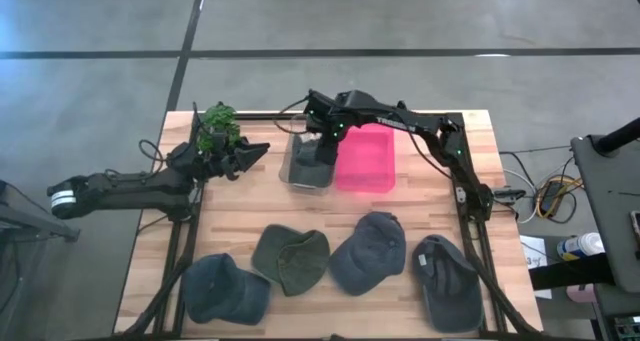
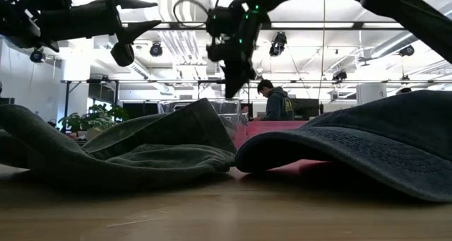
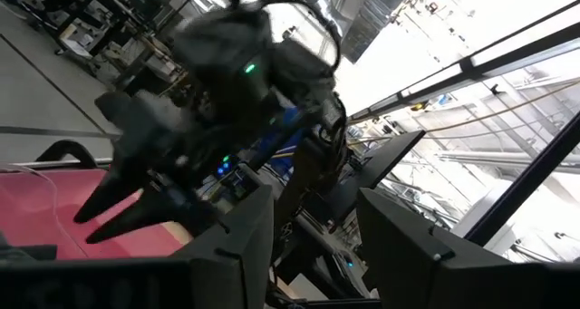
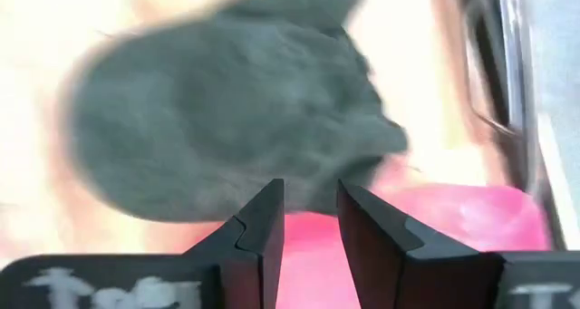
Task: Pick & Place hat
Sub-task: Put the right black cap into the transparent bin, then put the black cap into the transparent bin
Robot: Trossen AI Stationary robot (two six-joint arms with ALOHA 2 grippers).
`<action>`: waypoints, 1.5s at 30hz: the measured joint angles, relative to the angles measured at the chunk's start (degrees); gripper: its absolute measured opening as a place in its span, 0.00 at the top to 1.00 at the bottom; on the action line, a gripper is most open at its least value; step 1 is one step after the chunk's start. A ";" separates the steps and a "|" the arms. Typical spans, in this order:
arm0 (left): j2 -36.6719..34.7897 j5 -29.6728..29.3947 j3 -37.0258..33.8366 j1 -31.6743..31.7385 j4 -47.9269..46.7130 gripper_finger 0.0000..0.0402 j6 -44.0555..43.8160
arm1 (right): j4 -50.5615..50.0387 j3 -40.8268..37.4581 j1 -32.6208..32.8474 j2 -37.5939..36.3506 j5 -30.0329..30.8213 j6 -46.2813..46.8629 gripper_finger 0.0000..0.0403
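Hovering near the table's [image 1: 250, 216] far edge, the right gripper [image 1: 325, 146] holds nothing, fingers slightly apart, above a gray hat [image 1: 303, 163]. Left gripper [image 1: 258, 151] open.

The high view looks straight down on the whole wooden table [image 1: 330, 216], both arms and the floor beyond, from well above. The low view sits at table-top height, very close to two caps: a green cap [image 2: 134, 149] fills lower left, a dark cap [image 2: 367, 145] lower right, with the room behind. The left wrist view faces up and across toward the right gripper [image 3: 118, 209] and the ceiling. The right wrist view looks down, close over a grey hat [image 4: 227, 119] and pink bin [image 4: 435, 218], both also seen at upper centre of the high view.
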 joint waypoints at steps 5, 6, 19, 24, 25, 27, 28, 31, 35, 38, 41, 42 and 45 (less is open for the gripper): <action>0.04 -1.16 0.00 0.00 -0.32 0.62 0.32 | 1.64 0.82 1.90 0.61 -9.64 3.41 0.75; 0.04 -1.33 0.00 0.00 -0.37 0.62 0.48 | 2.13 0.58 2.29 1.20 -10.48 4.23 0.75; 0.24 -1.25 -0.02 0.00 -1.40 0.62 0.14 | 5.97 -0.23 5.92 10.88 -11.72 8.96 0.75; 0.24 -0.94 -0.02 0.00 -1.59 0.62 0.12 | 5.78 -0.14 5.85 10.64 -0.42 9.48 0.75; 0.24 -0.85 -0.02 0.00 -1.59 0.62 0.13 | 5.90 -0.14 5.85 10.44 1.44 9.14 0.75; 0.22 -0.76 -0.02 0.00 -1.59 0.62 0.13 | 5.93 -0.16 5.92 9.97 5.47 8.73 0.75; 0.22 -0.72 -0.02 0.00 -1.61 0.62 0.13 | 5.93 -0.17 5.96 9.83 7.24 8.40 0.75; 0.24 -0.74 -0.02 0.00 -1.97 0.62 0.13 | 5.81 -0.19 5.92 9.76 8.07 7.85 0.75; 0.24 -0.76 -0.02 0.00 -1.96 0.62 0.11 | 5.59 -0.32 5.97 9.75 7.70 8.06 0.75; 0.24 -0.74 -0.02 0.00 -1.94 0.62 0.11 | 5.33 0.23 6.18 9.17 7.77 7.89 0.75; 0.23 0.61 -0.02 0.00 -1.66 0.62 0.05 | 5.68 1.55 6.50 7.12 7.72 7.02 0.75; 0.17 1.65 0.00 0.00 -1.61 0.62 0.14 | 5.76 2.12 6.56 5.97 7.71 6.66 0.75; 0.18 5.34 0.02 0.03 -3.83 0.62 1.79 | 5.71 2.83 6.68 2.12 5.29 4.16 0.75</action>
